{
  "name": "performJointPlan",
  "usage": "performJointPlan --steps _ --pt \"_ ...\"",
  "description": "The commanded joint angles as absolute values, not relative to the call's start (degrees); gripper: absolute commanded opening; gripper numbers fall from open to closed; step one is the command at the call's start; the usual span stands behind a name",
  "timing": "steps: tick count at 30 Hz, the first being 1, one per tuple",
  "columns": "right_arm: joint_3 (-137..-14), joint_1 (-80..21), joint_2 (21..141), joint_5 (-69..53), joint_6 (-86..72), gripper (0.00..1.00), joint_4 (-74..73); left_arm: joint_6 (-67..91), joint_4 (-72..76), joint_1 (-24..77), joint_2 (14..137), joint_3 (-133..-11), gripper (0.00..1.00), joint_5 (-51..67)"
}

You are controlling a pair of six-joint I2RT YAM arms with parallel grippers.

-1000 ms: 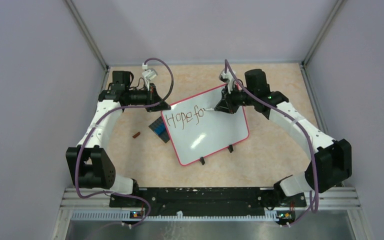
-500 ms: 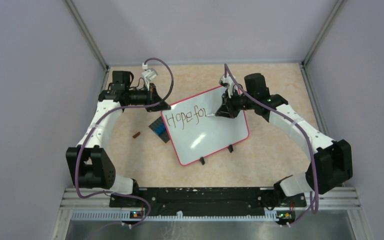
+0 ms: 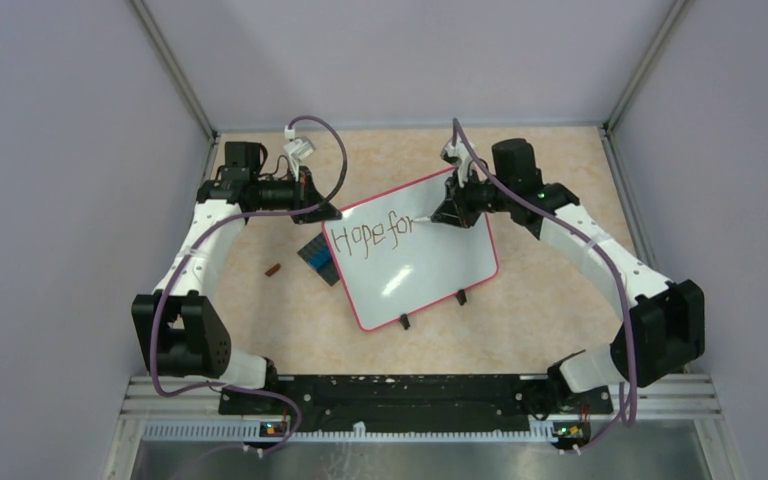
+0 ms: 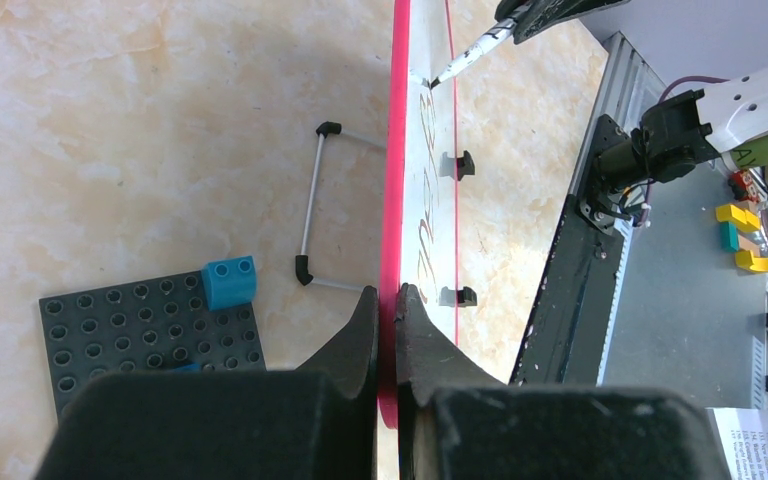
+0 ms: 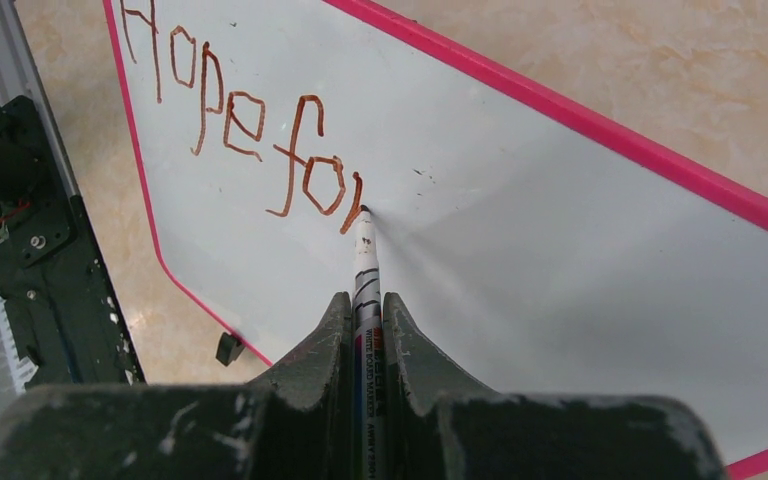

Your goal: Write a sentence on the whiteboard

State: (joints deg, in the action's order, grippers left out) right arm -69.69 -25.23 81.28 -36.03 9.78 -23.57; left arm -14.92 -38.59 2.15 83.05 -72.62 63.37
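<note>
On the desk [image 3: 560, 300], near its middle, the whiteboard [image 3: 430, 265] stands tilted on its feet, in the same spot as a second ago. The left gripper [image 4: 388, 295] has its jaws pinched shut on the pink frame at the board's left edge, steadying it. The right gripper [image 5: 365, 300] has its jaws closed around a marker [image 5: 364, 262], whose tip touches the white surface. What has changed is the sentence [image 3: 370, 238]. A second ago it read "Hope fo", and now an "r" sits after the "o", with the tip resting at the top of that letter's stroke. The second word looks finished or nearly so. My judgement is that the rest of the line has yet to be written.
</note>
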Motion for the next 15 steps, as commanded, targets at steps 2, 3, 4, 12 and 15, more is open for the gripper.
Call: performJointPlan --steps 2,3,4,12,15 --pt "-73.0 -24.0 82.3 -33.9 9.8 0.0 -21.2 -16.8 -38.7 2.5 83.2 -71.6 0.0 59.2" --pt "-73.0 -24.0 82.4 -33.9 9.8 0.0 -21.3 -16.9 -38.7 2.5 83.2 -71.6 0.0 59.2" --pt "-73.1 -23.9 82.3 -33.9 9.9 0.0 -21.3 -16.8 -38.7 2.5 83.2 -71.6 0.0 59.2" --pt "-72.9 -23.2 82.0 -33.7 10.2 0.0 -22.1 -16.6 -38.6 2.6 83.2 -71.4 0.0 58.8" --pt "-73.1 -23.0 82.0 -34.0 10.2 0.0 -22.6 -16.4 -38.5 2.5 83.5 -71.5 0.0 58.9"
